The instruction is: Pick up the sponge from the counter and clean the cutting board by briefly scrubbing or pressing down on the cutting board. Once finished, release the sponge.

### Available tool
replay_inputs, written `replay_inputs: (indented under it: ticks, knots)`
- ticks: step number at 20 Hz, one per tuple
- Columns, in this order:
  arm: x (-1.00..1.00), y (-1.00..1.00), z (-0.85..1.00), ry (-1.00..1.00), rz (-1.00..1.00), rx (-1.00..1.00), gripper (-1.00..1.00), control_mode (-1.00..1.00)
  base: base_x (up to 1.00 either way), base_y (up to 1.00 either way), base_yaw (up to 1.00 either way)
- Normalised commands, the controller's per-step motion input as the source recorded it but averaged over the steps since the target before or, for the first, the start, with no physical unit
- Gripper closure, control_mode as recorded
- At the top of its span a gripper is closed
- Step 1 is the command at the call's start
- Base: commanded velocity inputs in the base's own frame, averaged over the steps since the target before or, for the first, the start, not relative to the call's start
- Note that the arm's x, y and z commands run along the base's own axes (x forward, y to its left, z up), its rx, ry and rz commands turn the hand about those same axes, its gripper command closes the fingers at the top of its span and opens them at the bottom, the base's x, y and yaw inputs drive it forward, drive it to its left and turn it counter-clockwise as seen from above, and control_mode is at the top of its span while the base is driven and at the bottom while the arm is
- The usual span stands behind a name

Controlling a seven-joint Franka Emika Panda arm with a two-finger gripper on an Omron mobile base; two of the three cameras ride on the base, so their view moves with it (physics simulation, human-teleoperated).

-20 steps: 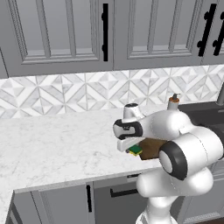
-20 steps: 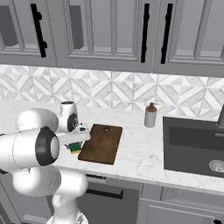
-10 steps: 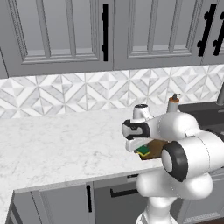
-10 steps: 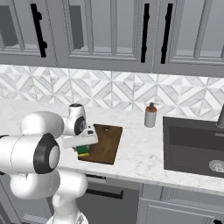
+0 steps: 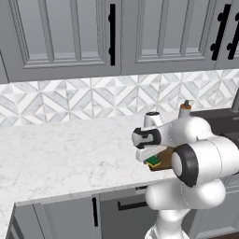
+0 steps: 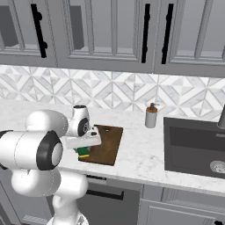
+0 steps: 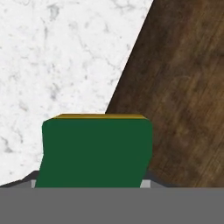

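Note:
My gripper is shut on the sponge, a small block with a yellow body and a green scrub layer. It holds the sponge low over the left long edge of the dark-brown cutting board. In the right base view the sponge hangs under the gripper at the board's near-left corner. In the hand view the gripper hides the lower part of the sponge's green face. Beyond it the cutting board meets the white marble counter. Whether the sponge touches the board, I cannot tell.
A soap dispenser stands on the counter right of the board, beside a dark sink. The patterned tile wall and grey upper cabinets rise behind. The counter's front edge runs just below the gripper.
The gripper has carried the sponge to the right and slightly down, from beside the board onto its left edge. The board and dispenser have stayed put.

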Motion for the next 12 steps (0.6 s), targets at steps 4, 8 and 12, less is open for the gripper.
replay_inputs:
  ticks: [4,8,12]
  knots:
    - [0.0,-0.28,-0.17,-0.09,-0.01,0.0,1.0,-1.0,0.0,0.0,0.0]
    - [0.01,-0.35,-0.06,-0.17,0.0,0.0,1.0,-1.0,0.0,0.0,0.0]
    - [0.12,-0.29,-0.16,-0.16,0.0,0.0,1.0,-1.0,0.0,0.0,0.0]
